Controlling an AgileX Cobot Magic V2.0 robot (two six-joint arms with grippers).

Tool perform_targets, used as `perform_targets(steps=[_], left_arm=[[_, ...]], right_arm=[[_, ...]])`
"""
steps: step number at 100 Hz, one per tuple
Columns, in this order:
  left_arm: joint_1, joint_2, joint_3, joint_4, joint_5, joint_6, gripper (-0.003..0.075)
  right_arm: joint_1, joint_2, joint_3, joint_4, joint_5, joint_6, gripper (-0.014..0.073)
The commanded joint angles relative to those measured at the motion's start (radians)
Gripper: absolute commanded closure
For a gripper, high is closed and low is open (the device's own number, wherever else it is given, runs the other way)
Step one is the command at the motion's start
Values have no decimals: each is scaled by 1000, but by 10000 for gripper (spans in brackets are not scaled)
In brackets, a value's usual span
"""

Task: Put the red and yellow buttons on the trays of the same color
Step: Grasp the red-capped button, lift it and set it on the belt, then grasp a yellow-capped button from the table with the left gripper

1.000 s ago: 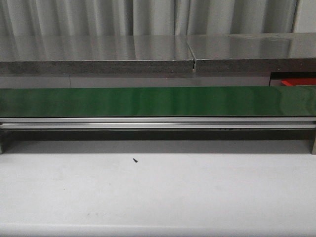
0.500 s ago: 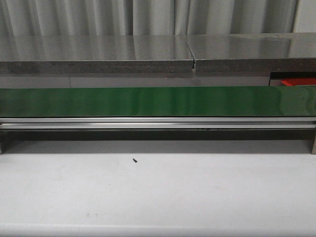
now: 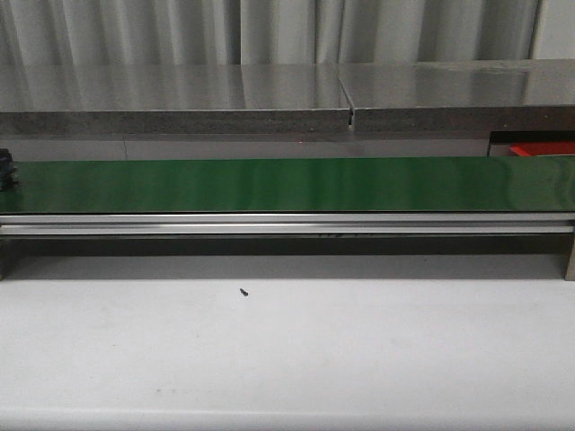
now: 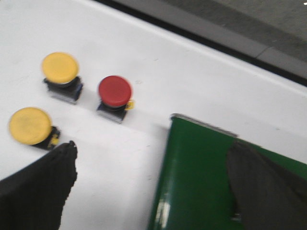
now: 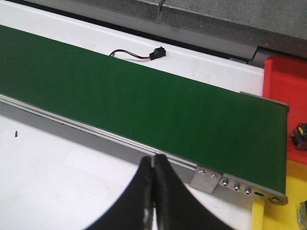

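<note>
**Button enters frame at belt's left end; first pick done**

In the front view a dark object (image 3: 7, 169) now shows at the far left edge of the long green conveyor belt (image 3: 287, 184); it was absent 1.0 s and 0.5 s ago. Probably a button on the belt. The rest of that view is unchanged.

Left wrist view: left gripper (image 4: 148, 191) spread wide, holding nothing, above the belt's end. 3 buttons sit on the white table (image 4: 201, 76) beside it: red mushroom-cap button (image 4: 115, 92), 2 yellow mushroom-cap buttons (image 4: 60, 68) (image 4: 29, 126).

Right gripper (image 5: 153, 191): fingers pressed together, empty, near the belt's right end. Red tray (image 5: 286, 76) and yellow tray (image 5: 293, 191) lie just beyond.

Judgement: first pick done.
</note>
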Motion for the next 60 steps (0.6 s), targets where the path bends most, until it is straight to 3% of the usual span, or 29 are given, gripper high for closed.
perform_targets(steps=[1, 21, 60], left_arm=[[52, -4, -34, -9, -27, -10, 109], [124, 67, -34, -9, -47, -10, 109], [122, 229, -171, -1, -59, -10, 109]], right_arm=[[-2, -7, -25, 18, -46, 0, 661], [-2, -7, -25, 18, -46, 0, 661], [-2, -7, -25, 18, -46, 0, 661]])
